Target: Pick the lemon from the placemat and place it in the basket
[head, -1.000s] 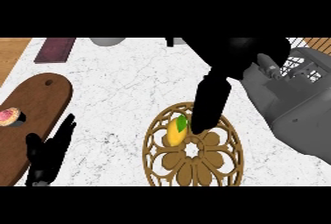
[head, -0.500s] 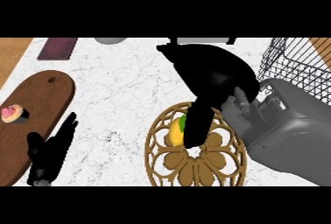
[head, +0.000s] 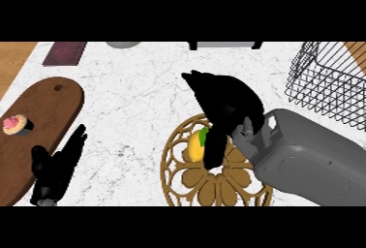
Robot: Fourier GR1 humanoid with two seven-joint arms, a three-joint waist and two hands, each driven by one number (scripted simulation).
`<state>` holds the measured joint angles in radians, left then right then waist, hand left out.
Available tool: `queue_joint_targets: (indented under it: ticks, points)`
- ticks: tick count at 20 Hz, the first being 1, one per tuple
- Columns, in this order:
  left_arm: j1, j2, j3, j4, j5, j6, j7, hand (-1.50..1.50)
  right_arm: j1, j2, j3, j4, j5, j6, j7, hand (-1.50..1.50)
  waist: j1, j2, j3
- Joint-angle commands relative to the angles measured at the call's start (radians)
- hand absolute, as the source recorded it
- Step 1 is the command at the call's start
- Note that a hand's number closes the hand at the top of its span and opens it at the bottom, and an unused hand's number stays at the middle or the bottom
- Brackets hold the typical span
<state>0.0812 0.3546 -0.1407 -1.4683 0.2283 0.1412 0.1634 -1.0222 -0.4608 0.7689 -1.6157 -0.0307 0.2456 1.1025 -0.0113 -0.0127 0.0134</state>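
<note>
On the round gold openwork placemat (head: 214, 181) at the counter's near edge the lemon (head: 195, 145) is not yet lifted, the right hand (head: 227, 109) curling down over its right side (whether it truly grips, I cannot tell), the wire basket (head: 330, 77) waiting at the far right corner.

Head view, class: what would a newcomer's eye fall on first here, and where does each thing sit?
First, the right hand, black and large at the centre, fingers reaching down over the yellow lemon on the round golden placemat. Next, the wire basket at the upper right. At the left, the left hand rests beside a brown cutting board.
</note>
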Motion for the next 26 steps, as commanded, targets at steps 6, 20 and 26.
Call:
queue_joint_targets:
  ticks: [6, 20, 26]
  points:
    - [0.012, -0.006, 0.013, 0.096, 0.006, -0.008, 0.073, 0.00, 0.148, 0.030, 0.064, -0.048, 0.133, -0.075, 0.074, -1.50, -0.005, 0.011, -0.014]
    - [0.069, -0.007, -0.002, 0.038, -0.004, -0.053, 0.080, 0.00, 0.209, 0.125, 0.070, 0.064, 0.287, -0.097, 0.015, -1.50, 0.019, 0.012, -0.014]
    - [0.053, -0.068, -0.028, 0.073, -0.052, -0.003, 0.056, 0.00, 0.240, 0.154, 0.080, 0.115, 0.305, -0.053, -0.007, -1.50, 0.014, 0.014, -0.014]
